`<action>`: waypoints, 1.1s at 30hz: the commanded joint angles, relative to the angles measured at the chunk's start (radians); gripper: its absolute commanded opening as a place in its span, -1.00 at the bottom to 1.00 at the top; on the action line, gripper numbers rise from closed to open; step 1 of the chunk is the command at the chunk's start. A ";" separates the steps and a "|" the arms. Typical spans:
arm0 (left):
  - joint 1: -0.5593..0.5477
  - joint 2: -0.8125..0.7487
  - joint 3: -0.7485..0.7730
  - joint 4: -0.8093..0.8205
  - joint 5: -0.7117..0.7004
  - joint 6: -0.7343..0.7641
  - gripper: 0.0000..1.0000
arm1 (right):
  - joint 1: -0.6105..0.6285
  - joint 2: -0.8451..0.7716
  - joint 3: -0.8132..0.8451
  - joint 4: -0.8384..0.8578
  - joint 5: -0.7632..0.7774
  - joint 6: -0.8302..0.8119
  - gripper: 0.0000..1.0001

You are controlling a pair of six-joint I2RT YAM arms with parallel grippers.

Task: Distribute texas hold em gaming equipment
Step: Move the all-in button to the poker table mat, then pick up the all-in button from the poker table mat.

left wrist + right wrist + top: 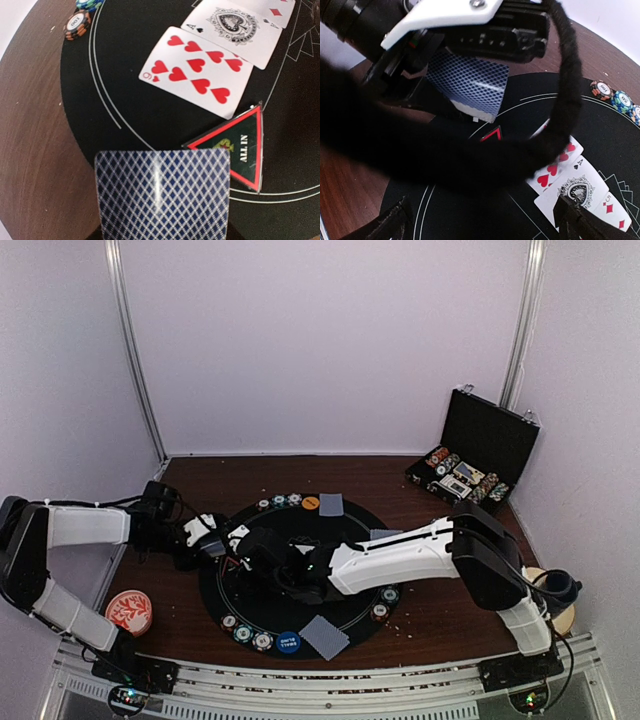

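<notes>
The left gripper (208, 538) pinches the blue-backed card deck (470, 82), free end pointing right; the right gripper (485, 222), jaws spread wide, hovers just beside that end.

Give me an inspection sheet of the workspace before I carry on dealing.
Surface: wooden table, round black mat on it.
Job's things: nine of hearts, ace of spades and a third card face up on the mat; triangle beside them; chips and buttons along the mat's rim; more chips in the open case.
Clutter: dish near left; cup near right.
Grippers: left gripper shut on the deck; right gripper open, empty.
Cables: black cable crosses the right wrist view.
Surroundings: white walls, metal corner posts, metal rail along the table's front.
</notes>
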 commanded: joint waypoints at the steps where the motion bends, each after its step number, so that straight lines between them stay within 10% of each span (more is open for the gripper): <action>1: 0.052 -0.022 0.033 0.002 0.041 -0.017 -0.82 | -0.012 0.065 0.113 -0.115 -0.042 -0.079 1.00; 33: 0.243 0.013 0.059 0.063 0.152 -0.080 -0.83 | -0.059 0.384 0.523 -0.253 -0.076 -0.070 0.95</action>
